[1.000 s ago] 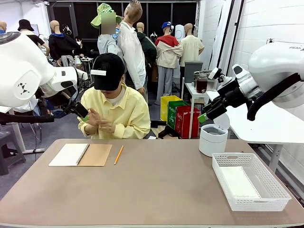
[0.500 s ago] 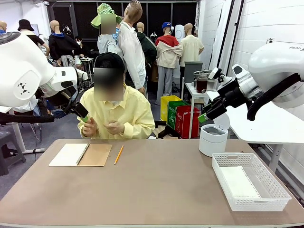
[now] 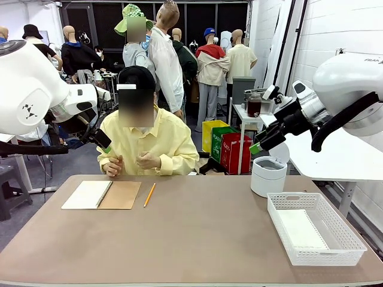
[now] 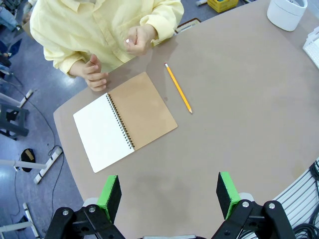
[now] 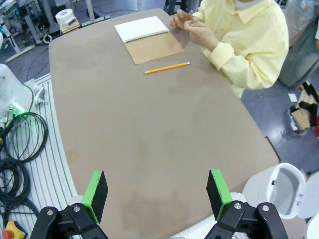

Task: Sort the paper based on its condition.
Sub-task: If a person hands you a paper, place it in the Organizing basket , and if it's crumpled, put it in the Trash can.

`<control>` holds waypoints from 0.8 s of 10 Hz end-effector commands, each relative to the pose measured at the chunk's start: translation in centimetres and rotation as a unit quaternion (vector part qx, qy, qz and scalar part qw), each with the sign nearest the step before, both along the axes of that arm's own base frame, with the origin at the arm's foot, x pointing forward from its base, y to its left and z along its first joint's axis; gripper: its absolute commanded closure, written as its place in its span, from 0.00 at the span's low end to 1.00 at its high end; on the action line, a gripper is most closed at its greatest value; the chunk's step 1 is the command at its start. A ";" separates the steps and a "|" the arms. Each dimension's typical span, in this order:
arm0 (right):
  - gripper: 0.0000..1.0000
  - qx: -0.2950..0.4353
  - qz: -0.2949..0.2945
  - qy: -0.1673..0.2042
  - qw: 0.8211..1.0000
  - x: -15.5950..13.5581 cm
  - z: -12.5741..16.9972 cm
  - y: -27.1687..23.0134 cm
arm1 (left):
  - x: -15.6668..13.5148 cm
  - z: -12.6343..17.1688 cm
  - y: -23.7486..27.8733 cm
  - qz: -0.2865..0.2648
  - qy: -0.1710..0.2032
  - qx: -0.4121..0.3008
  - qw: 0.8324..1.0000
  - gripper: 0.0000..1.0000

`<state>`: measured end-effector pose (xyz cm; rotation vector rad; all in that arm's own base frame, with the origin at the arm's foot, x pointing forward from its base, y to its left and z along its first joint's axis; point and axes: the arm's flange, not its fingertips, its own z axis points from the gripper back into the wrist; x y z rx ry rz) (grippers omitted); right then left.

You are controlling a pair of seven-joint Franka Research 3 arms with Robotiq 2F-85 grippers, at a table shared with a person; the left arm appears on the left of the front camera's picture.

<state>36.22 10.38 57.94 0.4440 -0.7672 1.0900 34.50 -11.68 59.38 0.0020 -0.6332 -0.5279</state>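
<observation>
One of your person's hands [image 3: 128,162] has dropped from chest height to the far table edge by the notebook [image 3: 102,194] — no handover yet — one paper [image 3: 302,229] lies in the basket [image 3: 317,254] near right, both grippers [image 4: 168,196] [image 5: 156,191] parked high, jaws apart.

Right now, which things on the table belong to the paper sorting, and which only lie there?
Job: white sheet in the basket; white bin.
Lying about: open notebook; pencil.
</observation>
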 end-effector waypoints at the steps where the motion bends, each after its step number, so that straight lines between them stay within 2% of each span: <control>1: 0.00 0.008 0.004 0.000 1.000 0.0 0.0 0.1 | 0.0 0.0 0.1 0.000 0.003 0.000 1.000 0.00; 8: 0.00 0.008 0.004 0.000 1.000 0.0 0.0 0.1 | 0.0 0.0 0.1 0.000 0.003 0.000 1.000 0.00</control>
